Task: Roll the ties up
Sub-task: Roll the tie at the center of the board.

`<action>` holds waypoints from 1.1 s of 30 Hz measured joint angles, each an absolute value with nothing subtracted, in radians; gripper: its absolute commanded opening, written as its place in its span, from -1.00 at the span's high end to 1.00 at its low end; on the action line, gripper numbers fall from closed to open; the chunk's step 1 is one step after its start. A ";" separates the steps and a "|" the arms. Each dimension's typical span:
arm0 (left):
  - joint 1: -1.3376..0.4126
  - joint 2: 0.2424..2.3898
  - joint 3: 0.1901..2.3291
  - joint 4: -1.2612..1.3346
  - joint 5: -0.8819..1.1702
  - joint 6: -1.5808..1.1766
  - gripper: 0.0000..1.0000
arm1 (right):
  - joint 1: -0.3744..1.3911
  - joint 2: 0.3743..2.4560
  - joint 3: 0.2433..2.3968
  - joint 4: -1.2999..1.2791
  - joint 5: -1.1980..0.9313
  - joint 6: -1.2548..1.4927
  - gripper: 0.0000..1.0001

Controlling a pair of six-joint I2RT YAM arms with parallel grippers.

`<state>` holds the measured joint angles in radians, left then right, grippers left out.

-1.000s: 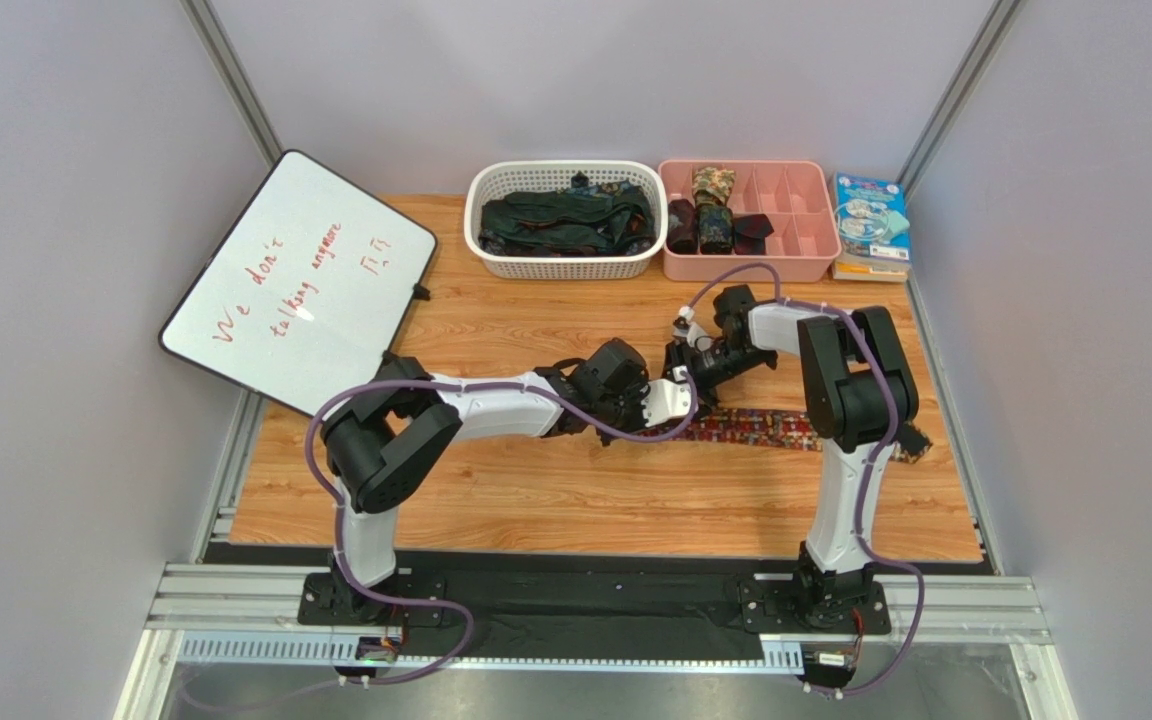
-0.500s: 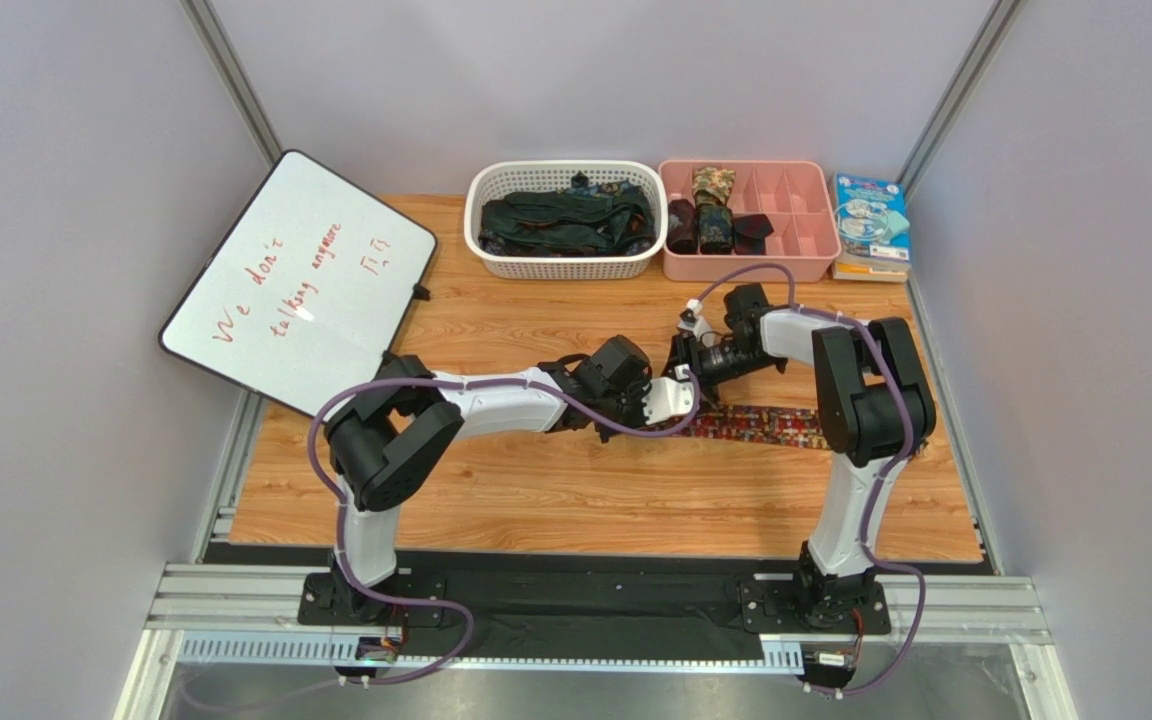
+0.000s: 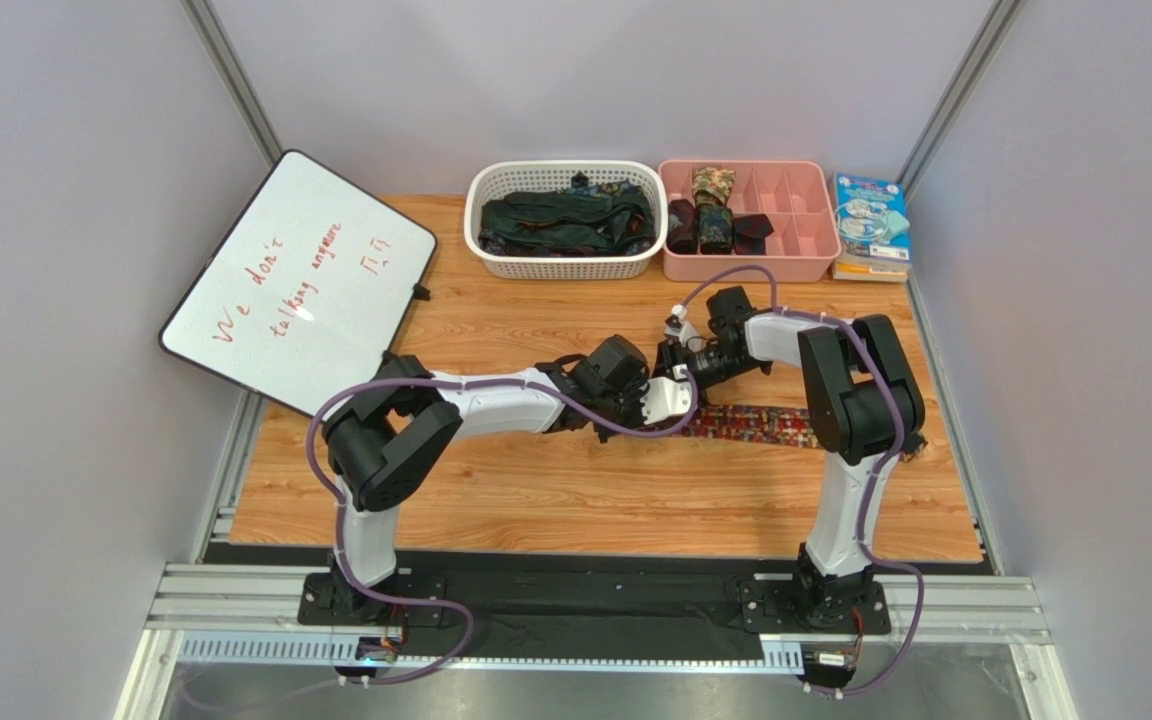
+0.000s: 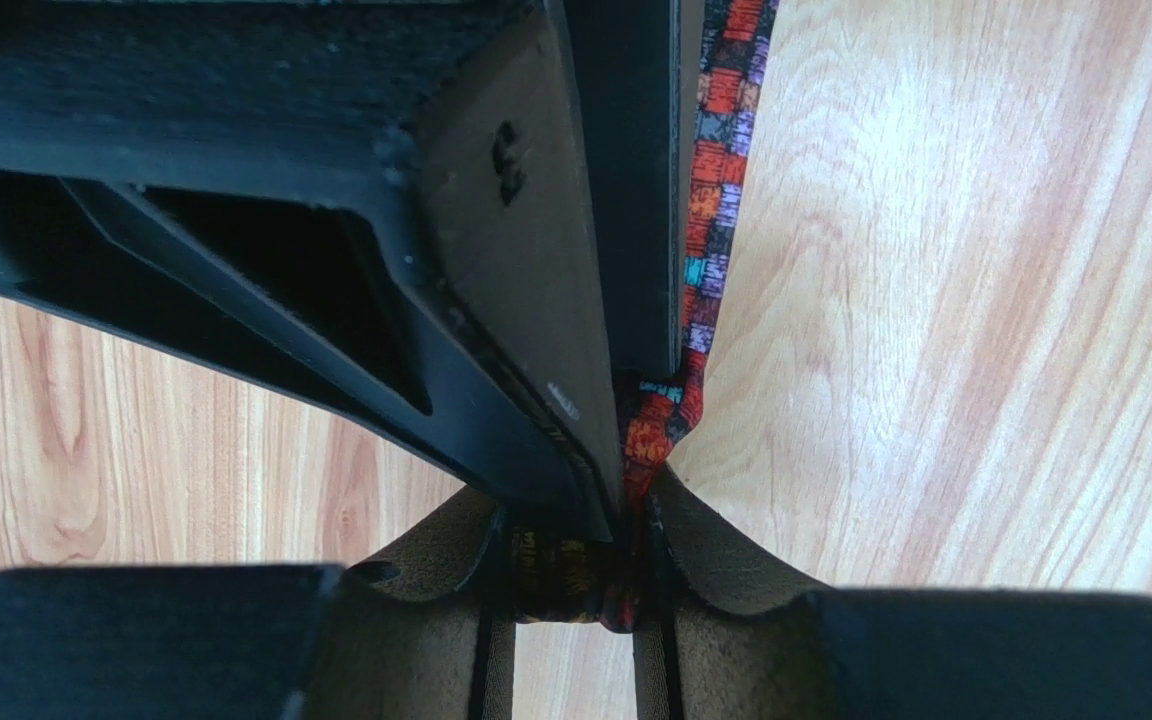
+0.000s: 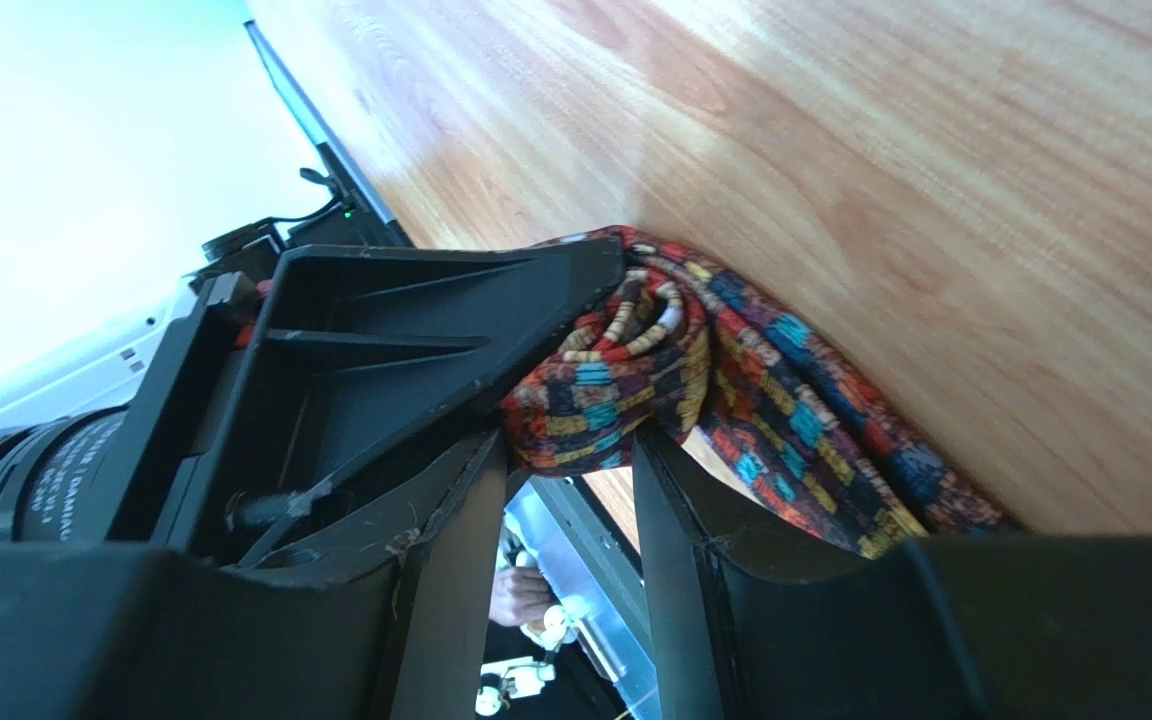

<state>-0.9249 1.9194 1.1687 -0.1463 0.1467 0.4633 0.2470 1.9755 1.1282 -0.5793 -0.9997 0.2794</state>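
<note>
At centre of surface [image 3: 567, 495], clamps rolled end of patterned tie [image 3: 760, 426] in narrowed left tool [image 4: 585, 563], rests part-open right tool [image 5: 567, 480] against same roll, grip not discernible, leaves unrolled length running flat rightward, nearer right arm.

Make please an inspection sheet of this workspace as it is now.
Surface: wooden table, no spills seen.
Job's things: patterned tie stretched flat on the table, one end coiled at mid-table; dark ties in the white basket; rolled ties in the pink tray.
Clutter: whiteboard overhanging the left edge; books at far right.
Grippers: left gripper shut on the tie's coil; right gripper at the coil, grip unclear.
Cables: purple cables loop along both arms.
Surroundings: grey walls, metal rail at the near edge.
</note>
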 measured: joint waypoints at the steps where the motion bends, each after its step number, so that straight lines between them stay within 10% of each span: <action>1: -0.924 1.918 1.166 -0.145 0.149 0.463 0.78 | 0.251 1.977 1.128 -0.577 -0.993 0.281 0.17; 7: -0.918 1.904 1.151 -0.149 0.155 0.464 0.71 | 0.272 1.977 1.131 -0.559 -0.984 0.297 1.00; 23: -0.831 1.796 0.961 -0.029 0.390 0.399 -0.61 | 0.235 2.037 1.149 -0.633 -0.965 0.244 1.00; 33: -0.766 1.743 0.724 0.387 0.522 0.239 -0.69 | 0.179 2.124 1.214 -0.719 -1.024 0.126 1.00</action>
